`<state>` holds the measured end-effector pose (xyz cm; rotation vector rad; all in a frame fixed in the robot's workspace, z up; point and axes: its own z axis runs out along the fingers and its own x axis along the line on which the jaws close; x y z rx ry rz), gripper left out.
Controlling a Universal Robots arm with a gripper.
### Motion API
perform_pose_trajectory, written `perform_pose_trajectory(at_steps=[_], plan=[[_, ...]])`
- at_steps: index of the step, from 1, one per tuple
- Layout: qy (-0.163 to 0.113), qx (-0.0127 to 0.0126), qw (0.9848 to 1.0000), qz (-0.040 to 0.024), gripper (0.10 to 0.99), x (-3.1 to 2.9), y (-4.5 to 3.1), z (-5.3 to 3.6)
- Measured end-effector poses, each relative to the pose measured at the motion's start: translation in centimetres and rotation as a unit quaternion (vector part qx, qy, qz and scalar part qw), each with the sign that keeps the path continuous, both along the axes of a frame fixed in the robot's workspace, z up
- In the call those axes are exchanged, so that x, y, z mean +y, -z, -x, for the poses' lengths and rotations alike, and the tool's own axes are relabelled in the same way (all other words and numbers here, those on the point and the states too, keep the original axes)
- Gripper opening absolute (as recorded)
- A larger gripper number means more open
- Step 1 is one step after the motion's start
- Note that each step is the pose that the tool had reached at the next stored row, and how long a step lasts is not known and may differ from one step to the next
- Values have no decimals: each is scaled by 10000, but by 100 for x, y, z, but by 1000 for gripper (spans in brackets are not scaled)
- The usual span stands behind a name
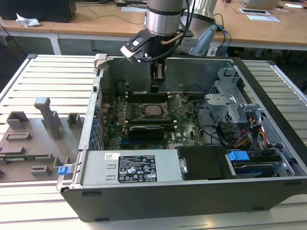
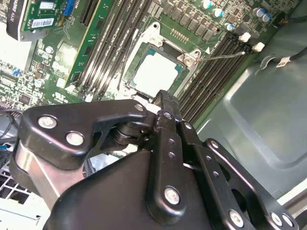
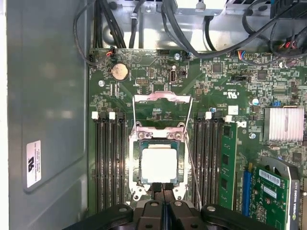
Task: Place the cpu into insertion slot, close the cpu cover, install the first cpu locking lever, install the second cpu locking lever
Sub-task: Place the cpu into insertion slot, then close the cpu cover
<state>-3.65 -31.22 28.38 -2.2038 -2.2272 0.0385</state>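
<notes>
Within the insertion slot (image 3: 132, 189) the cpu (image 3: 159, 165) already sits flat, its dull pale metal top square and smooth, so the first step looks done. Beyond the slot the cpu cover (image 3: 162, 97), a thin silver frame, stands hinged open. A wiry locking lever (image 3: 191, 167) beside the slot looks unlatched. Over the slot's edge hovers the claw (image 3: 163, 188), black fingers pressed together, empty.

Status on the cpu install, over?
Gripper shut, empty, at the edge of the insertion slot. Cpu sits in the slot. Cpu cover looks swung open. Nothing lies over the cpu.
</notes>
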Motion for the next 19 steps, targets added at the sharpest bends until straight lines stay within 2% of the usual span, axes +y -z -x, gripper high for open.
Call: perform_pose_trajectory(at_steps=[7,11,15,16,19], plan=[[-1,1,10000,-2,106,-1,-1,-12],[0,46,10000,-2,106,0,0,-344],[-1,71,10000,-2,106,1,0,-530],[-1,82,10000,-2,106,2,0,-609],[0,100,9999,-2,106,5,0,-758]])
